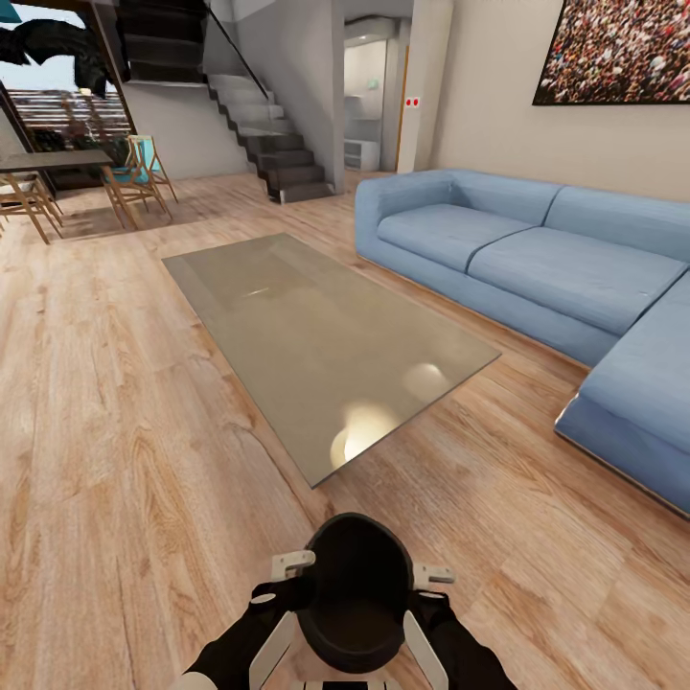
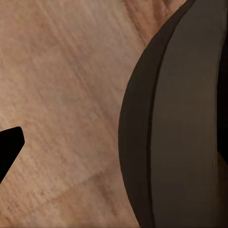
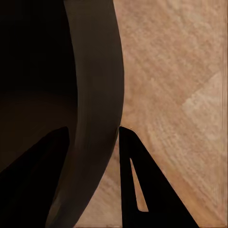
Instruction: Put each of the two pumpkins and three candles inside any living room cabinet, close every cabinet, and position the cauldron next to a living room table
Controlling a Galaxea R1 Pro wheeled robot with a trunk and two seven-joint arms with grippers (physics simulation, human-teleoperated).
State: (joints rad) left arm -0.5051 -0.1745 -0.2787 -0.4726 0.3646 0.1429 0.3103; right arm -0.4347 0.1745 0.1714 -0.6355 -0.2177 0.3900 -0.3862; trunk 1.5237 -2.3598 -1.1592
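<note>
The matte-black cauldron (image 1: 355, 594) hangs low between my two arms, over the wood floor just short of the near corner of the glass-topped table (image 1: 326, 335). My right gripper (image 1: 431, 580) is shut on the cauldron's wall (image 3: 95, 95), one finger inside the mouth and the other finger (image 3: 130, 175) outside. My left gripper (image 1: 290, 572) sits at the opposite side of the rim. In the left wrist view one dark fingertip (image 2: 9, 147) stands well apart from the cauldron's wall (image 2: 180, 133), and the other finger is hidden.
A blue L-shaped sofa (image 1: 537, 259) runs along the right, with a floor strip between it and the table. Far left stand a dark dining table (image 1: 53, 161) and wooden chairs (image 1: 134, 182). A staircase (image 1: 278, 153) rises at the back.
</note>
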